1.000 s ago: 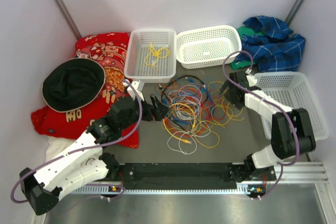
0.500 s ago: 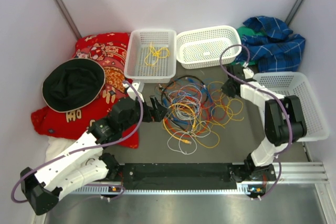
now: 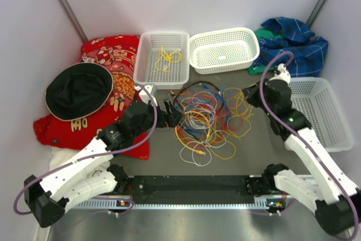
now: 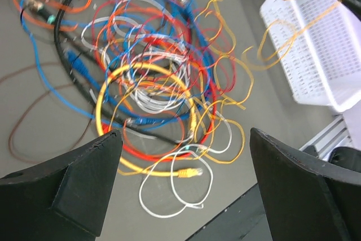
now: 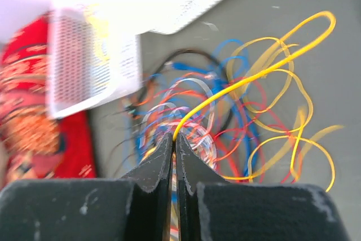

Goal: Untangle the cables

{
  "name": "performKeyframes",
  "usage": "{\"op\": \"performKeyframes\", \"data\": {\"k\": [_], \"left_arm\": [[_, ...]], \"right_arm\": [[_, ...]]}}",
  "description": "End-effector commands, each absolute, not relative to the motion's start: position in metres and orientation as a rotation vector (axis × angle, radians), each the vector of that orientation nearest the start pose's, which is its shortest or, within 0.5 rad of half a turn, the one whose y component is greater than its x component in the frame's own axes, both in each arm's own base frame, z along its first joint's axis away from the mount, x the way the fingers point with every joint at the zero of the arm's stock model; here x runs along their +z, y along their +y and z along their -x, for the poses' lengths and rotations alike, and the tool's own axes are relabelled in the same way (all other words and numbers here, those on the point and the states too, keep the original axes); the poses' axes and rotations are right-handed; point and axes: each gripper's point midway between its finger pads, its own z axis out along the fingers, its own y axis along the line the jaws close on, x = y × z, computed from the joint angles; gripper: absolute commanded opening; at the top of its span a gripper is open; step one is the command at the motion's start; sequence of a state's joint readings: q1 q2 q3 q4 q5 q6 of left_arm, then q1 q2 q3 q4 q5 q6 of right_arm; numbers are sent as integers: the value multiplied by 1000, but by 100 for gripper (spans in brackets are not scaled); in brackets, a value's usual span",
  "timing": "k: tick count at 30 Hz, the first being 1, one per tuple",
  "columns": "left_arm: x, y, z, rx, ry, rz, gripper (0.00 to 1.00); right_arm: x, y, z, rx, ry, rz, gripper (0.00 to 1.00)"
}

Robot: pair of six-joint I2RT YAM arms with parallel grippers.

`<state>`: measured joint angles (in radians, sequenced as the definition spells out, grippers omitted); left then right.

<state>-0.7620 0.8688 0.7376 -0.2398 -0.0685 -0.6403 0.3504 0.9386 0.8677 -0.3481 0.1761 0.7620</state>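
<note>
Yellow wire (image 5: 254, 77) runs out from between the fingers of the right gripper (image 5: 174, 139), which are pressed together on it with no gap showing. The grip is at the right edge of the cables (image 3: 206, 119). These lie in one loose tangle in the middle of the grey table (image 3: 163, 156), between the two arms and in front of two white baskets.

The step in hand looks like drawing this one strand free. It would go best as a slow pull up and out to the right, away from the heap. The yellow loops cross red, orange and blue ones, so a quick tug would likely drag the whole bundle along or tighten a knot. Holding the heap down on the left side would help. The far left basket (image 3: 144, 66) already holds a yellow wire, so it seems a fair place for this one.

The right arm reaches in from the near right, its wrist raised beside the side basket (image 3: 333, 134) and its fingers pointing at the heap. The left arm stretches over the edge of the red cushion (image 3: 107, 49). The left gripper (image 3: 172, 114) sits at the left edge of the tangle, jaws wide apart and holding nothing.
</note>
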Motion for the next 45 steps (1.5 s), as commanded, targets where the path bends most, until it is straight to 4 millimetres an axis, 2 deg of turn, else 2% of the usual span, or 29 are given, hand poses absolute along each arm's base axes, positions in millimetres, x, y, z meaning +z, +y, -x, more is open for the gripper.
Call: {"op": "performKeyframes", "data": {"k": [1, 2, 4, 5, 7, 8, 10, 11, 14, 20, 21, 23, 24, 26, 27, 29, 31, 33, 36, 37, 40, 41, 42, 43, 44, 45], "left_arm": [[282, -249, -234, -964, 1833, -110, 99], [288, -251, -234, -980, 1807, -117, 99], [306, -258, -233, -1033, 1723, -160, 99], [322, -265, -229, -1087, 1626, -208, 99], [339, -269, -223, -1125, 1486, -280, 99], [354, -270, -221, -1154, 1369, -287, 99], [364, -273, -217, -1174, 1287, -323, 99], [379, -273, -215, -1191, 1217, -330, 99], [388, -286, -212, -1231, 1172, -390, 99], [411, -311, -200, -1333, 1029, -486, 99], [406, -319, -204, -1331, 1033, -501, 99], [409, -330, -201, -1344, 1015, -533, 99], [401, -339, -203, -1349, 1025, -564, 99], [406, -350, -199, -1365, 1000, -592, 99], [397, -360, -203, -1358, 1020, -614, 99], [398, -370, -203, -1363, 1014, -639, 98], [387, -381, -210, -1344, 1038, -662, 93], [381, -388, -215, -1330, 1052, -676, 89], [377, -396, -221, -1318, 1064, -695, 74], [377, -397, -221, -1322, 1064, -698, 63], [377, -398, -222, -1318, 1070, -702, 38], [375, -398, -222, -1316, 1077, -704, 22], [374, -397, -222, -1306, 1089, -714, 14], [373, -397, -221, -1301, 1096, -718, 5], [373, -395, -221, -1296, 1102, -719, 0], [377, -392, -220, -1282, 1094, -714, 0]], "right_arm": [[286, 136, -275, 719, 1916, -336, 0], [310, 139, -270, 749, 1871, -299, 0], [331, 148, -260, 809, 1861, -245, 0], [350, 149, -255, 834, 1841, -236, 0], [373, 155, -249, 889, 1822, -212, 0], [375, 157, -247, 910, 1835, -221, 0], [388, 163, -241, 968, 1832, -206, 0], [388, 166, -239, 993, 1844, -219, 0], [396, 174, -233, 1063, 1846, -213, 0], [393, 188, -227, 1116, 1878, -194, 0], [391, 191, -226, 1118, 1885, -189, 0], [389, 196, -225, 1125, 1893, -183, 0], [387, 197, -226, 1120, 1899, -183, 0], [387, 202, -224, 1130, 1904, -167, 0], [386, 204, -224, 1129, 1909, -167, 0], [386, 207, -223, 1133, 1915, -161, 0], [388, 208, -223, 1133, 1913, -156, 0], [388, 210, -221, 1138, 1915, -149, 0], [387, 212, -219, 1144, 1923, -139, 0], [388, 212, -219, 1146, 1922, -140, 0], [386, 211, -218, 1133, 1924, -138, 0], [386, 210, -219, 1128, 1923, -138, 0], [386, 207, -219, 1115, 1919, -143, 0], [385, 206, -218, 1105, 1915, -135, 4], [384, 205, -219, 1098, 1911, -135, 16], [385, 202, -218, 1089, 1900, -135, 35]]}}
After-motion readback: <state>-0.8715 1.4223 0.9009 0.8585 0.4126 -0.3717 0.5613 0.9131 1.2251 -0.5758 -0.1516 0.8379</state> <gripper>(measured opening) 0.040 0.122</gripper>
